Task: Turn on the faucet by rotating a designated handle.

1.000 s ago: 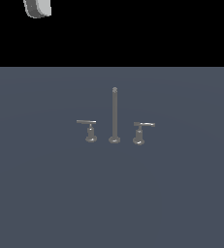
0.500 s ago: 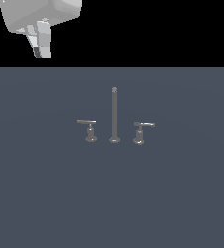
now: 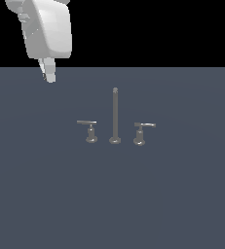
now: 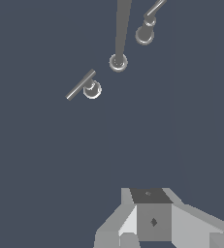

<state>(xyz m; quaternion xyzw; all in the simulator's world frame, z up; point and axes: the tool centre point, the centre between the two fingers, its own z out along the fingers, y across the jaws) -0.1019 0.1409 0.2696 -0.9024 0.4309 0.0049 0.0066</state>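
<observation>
Dark slate-blue table (image 3: pixel 46 194) fills the lower part of the exterior view beneath a black band of background. In the upper left of that frame the white arm (image 3: pixel 48 31) reaches down, and the hand (image 3: pixel 48 75) shows at its lower end as a single pale stub just over the table's far edge; whether its fingers are apart or together cannot be told there. The wrist view shows only the hand's grey body (image 4: pixel 152 220) at the bottom of the frame, fingertips out of sight, so the state stays unclear.

Near the centre of the exterior view stands the faucet (image 3: pixel 115 116), well apart from the hand. Going left to right: the handle (image 3: pixel 87 123), a thin flat bar on a short flared stem, its long axis level and running toward the frame's left from the stem; then the tall thin post (image 3: pixel 115 114), upright on a round base; then the second handle (image 3: pixel 144 126), with a paler, thicker lever pointing toward the frame's right.

From the wrist view the set appears from above in the upper middle of the frame: the handle (image 4: pixel 81 84) lies as a diagonal bar, the post (image 4: pixel 121 29) is foreshortened over its round base, and the second handle (image 4: pixel 150 17) is cut by the top edge.
</observation>
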